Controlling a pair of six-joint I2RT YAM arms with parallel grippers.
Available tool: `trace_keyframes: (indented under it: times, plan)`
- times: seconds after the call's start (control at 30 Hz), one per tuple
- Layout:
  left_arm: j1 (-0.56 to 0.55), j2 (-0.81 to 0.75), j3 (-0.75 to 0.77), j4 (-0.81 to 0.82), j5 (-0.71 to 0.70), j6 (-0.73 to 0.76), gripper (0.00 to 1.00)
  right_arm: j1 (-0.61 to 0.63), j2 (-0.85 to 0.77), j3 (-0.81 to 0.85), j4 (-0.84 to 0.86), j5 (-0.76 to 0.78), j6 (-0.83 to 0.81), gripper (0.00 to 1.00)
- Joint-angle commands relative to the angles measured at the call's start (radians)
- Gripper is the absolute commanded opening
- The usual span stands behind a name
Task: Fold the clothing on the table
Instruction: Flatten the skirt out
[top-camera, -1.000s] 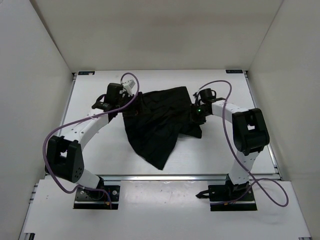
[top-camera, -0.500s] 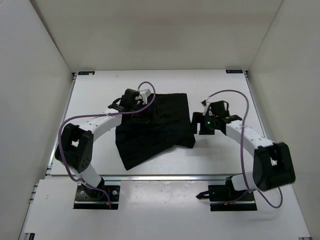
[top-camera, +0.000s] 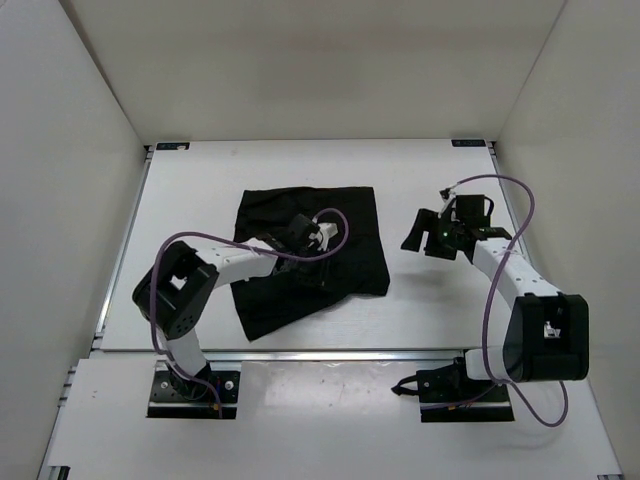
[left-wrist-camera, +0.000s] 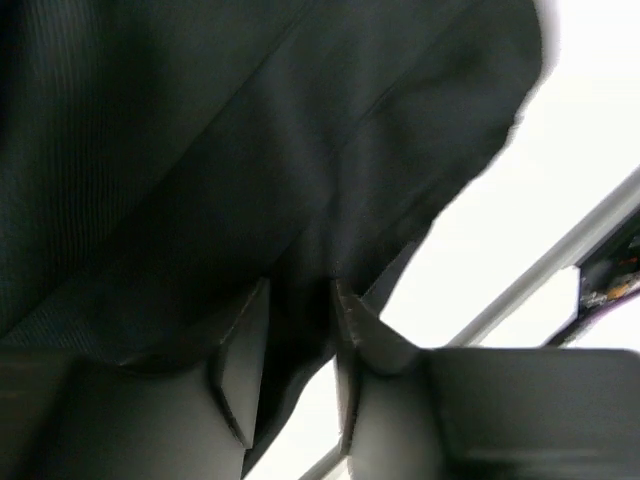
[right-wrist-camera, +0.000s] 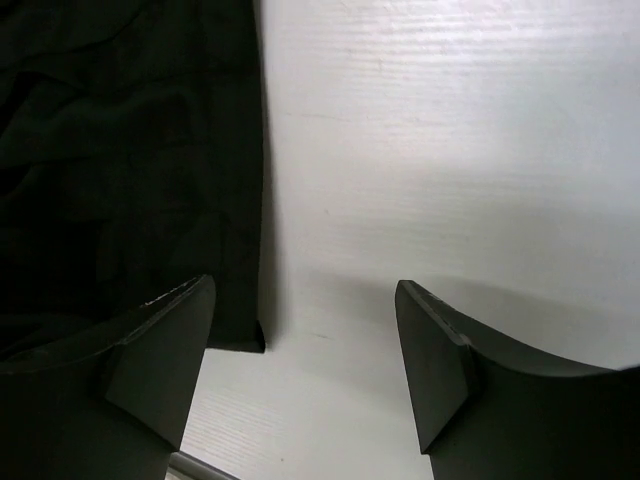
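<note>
At the left gripper (left-wrist-camera: 300, 290): jaws drawn nearly together, closing on a fold of the black clothing (top-camera: 345, 225), the rest spread beneath and around it. At the right gripper (right-wrist-camera: 305, 290): jaws wide apart, holding nothing, above bare white table (top-camera: 200, 200), the clothing's edge just to its left. Counted: 1 piece of clothing, 2 grippers, 1 table.

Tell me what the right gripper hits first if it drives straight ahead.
Likely the table: the right gripper frames bare white surface between its open jaws, with the clothing just beside that line.
</note>
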Motion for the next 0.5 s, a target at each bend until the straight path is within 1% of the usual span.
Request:
trace_keyframes:
  times: [0.0,0.03,0.1,0.13,0.2,0.27,0.33,0.4,0.43,0.47]
  plan:
    - [-0.002,0.002,-0.056,-0.013,-0.046,-0.031,0.33,0.034,0.050,0.084,0.030,-0.001,-0.030,0.70]
    - [0.002,0.001,-0.065,-0.018,-0.050,-0.034,0.31,0.038,0.052,0.102,0.030,-0.002,-0.028,0.70]
    - [0.026,-0.007,-0.100,-0.041,-0.038,-0.047,0.22,0.046,0.067,0.119,0.026,-0.007,-0.028,0.70]
    - [0.042,-0.019,-0.114,-0.038,-0.046,-0.058,0.20,0.052,0.069,0.122,0.038,-0.010,-0.028,0.69]
    - [0.076,-0.047,-0.158,-0.089,-0.070,-0.066,0.13,0.054,0.073,0.134,0.053,-0.010,-0.024,0.70]
    - [0.114,-0.102,-0.185,-0.131,-0.098,-0.063,0.10,0.061,0.076,0.133,0.060,-0.009,-0.030,0.70]
    - [0.146,-0.151,-0.209,-0.211,-0.135,-0.063,0.07,0.070,0.082,0.147,0.075,-0.013,-0.037,0.72]
    - [0.209,-0.229,-0.223,-0.260,-0.184,-0.074,0.02,0.070,0.107,0.165,0.075,-0.022,-0.045,0.74]
    - [0.235,-0.252,-0.240,-0.275,-0.201,-0.087,0.01,0.075,0.115,0.174,0.084,-0.025,-0.050,0.77]
    - [0.269,-0.307,-0.261,-0.275,-0.216,-0.101,0.00,0.083,0.130,0.191,0.080,-0.018,-0.053,0.78]
